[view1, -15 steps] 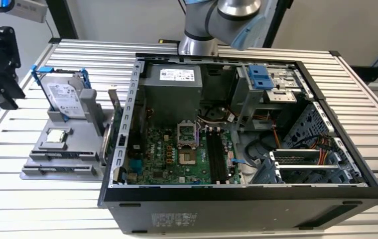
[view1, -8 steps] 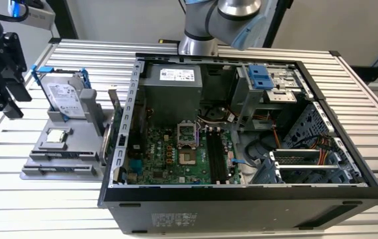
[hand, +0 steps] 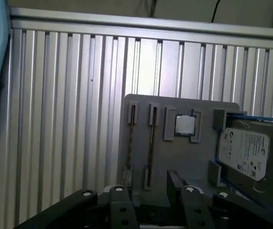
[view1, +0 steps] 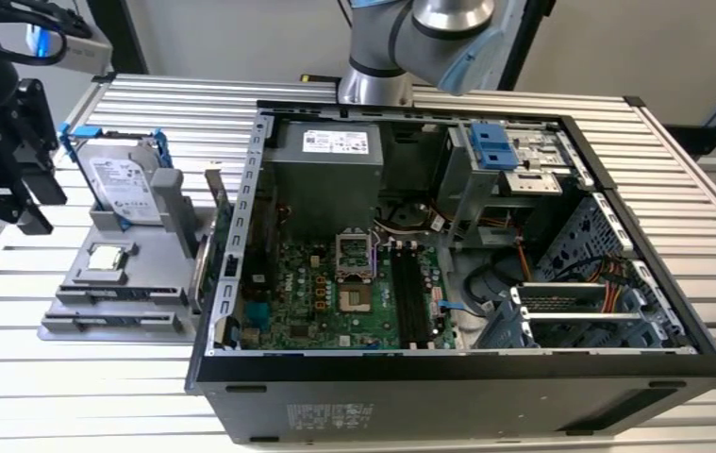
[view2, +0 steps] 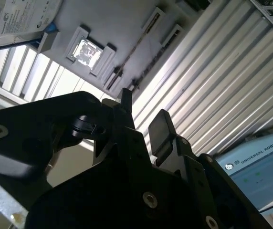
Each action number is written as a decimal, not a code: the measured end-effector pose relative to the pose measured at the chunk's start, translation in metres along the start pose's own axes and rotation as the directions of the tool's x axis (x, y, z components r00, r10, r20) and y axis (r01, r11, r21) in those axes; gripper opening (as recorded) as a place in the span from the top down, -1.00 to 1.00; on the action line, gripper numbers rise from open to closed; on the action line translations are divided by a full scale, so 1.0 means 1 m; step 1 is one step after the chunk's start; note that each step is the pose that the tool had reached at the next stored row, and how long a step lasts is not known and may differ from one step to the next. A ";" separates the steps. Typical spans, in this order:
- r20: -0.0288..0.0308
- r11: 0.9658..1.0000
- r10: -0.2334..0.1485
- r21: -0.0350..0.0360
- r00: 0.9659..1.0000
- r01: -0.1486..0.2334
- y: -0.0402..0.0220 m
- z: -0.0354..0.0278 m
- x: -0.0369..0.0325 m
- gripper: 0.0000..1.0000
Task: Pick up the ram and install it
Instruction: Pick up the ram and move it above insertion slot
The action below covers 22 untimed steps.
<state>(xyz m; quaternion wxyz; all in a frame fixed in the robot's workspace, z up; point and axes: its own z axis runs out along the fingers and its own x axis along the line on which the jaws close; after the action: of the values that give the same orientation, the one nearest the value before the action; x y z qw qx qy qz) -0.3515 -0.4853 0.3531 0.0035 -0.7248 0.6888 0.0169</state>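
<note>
Approach step, I reckon: gripper (hand: 149,190) empty, fingers apart, over parts tray (hand: 184,162). Ram (hand: 151,143) edge-up in slot. Pick prob needs jaws squared to stick.

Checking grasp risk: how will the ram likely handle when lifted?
The ram looks a thin flat board, so probably stiff and light. Standing on edge in a slot of the grey holder, it may tip if released.

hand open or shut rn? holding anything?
Open and empty. In the second wrist view the hand has its fingers apart, with only the ribbed table showing between them.
</note>
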 end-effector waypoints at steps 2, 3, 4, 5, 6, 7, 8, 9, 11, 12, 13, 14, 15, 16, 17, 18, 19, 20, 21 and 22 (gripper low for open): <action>0.000 1.000 0.002 0.000 1.000 -0.002 -0.0001 0.0037 0.0001 -1.00; 0.000 1.000 0.003 0.000 1.000 -0.003 -0.0001 0.0055 0.0002 -1.00; 0.000 1.000 0.003 0.000 1.000 -0.003 -0.0001 0.0074 0.0002 -1.00; 0.000 1.000 0.003 0.000 1.000 -0.003 -0.0002 0.0092 0.0003 -1.00; -0.001 1.000 0.003 0.000 1.000 -0.003 -0.0002 0.0108 0.0005 -1.00; -0.003 1.000 0.003 0.000 1.000 -0.003 -0.0002 0.0121 0.0006 -1.00; -0.004 1.000 0.003 0.000 1.000 -0.003 -0.0002 0.0138 0.0007 -1.00; -0.004 1.000 0.005 0.000 1.000 -0.005 -0.0002 0.0158 0.0008 -1.00; -0.004 1.000 0.031 0.001 1.000 -0.031 -0.0002 0.0192 0.0008 -1.00; -0.004 0.999 0.048 0.001 0.999 -0.048 -0.0002 0.0211 0.0009 -1.00; -0.003 0.998 0.065 0.002 0.998 -0.065 -0.0003 0.0230 0.0009 -1.00; -0.003 0.997 0.077 0.002 0.997 -0.077 -0.0003 0.0248 0.0010 -1.00; -0.003 0.997 0.079 0.002 0.997 -0.079 -0.0003 0.0268 0.0010 -1.00; -0.003 0.997 0.079 0.002 0.997 -0.079 -0.0004 0.0284 0.0011 -1.00; -0.003 0.997 0.079 0.002 0.997 -0.079 -0.0004 0.0303 0.0011 -1.00; -0.003 0.997 0.079 0.002 0.997 -0.079 -0.0005 0.0320 0.0012 -1.00; -0.003 0.997 0.079 0.002 0.997 -0.079 -0.0008 0.0340 0.0012 -1.00; -0.003 0.997 0.079 0.002 0.997 -0.079 -0.0014 0.0358 0.0014 -1.00; -0.003 0.997 0.079 0.002 0.997 -0.079 -0.0025 0.0375 0.0019 -1.00; -0.003 0.997 0.079 0.002 0.997 -0.079 -0.0038 0.0393 0.0025 -1.00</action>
<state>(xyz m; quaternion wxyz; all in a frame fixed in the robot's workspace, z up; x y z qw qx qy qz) -0.3483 -0.4865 0.3137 0.0025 -0.6971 0.7168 0.0153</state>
